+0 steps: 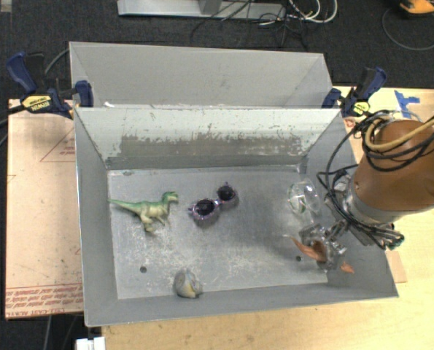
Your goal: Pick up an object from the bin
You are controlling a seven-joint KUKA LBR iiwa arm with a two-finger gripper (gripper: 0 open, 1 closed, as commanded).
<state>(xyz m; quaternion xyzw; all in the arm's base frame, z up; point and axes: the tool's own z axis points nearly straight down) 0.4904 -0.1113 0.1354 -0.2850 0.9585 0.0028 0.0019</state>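
One orange thing (314,251) lay at my gripper (326,243) by the bin's (202,152) right wall; its grip I couldn't tell.

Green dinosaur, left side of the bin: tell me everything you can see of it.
The green dinosaur looks like a small plastic toy, green with a paler belly. Long tail points left, head right, legs toward the near wall; standing or lying, I cannot tell. It rests on the bin floor at left, alone, clear of the purple thing to its right.
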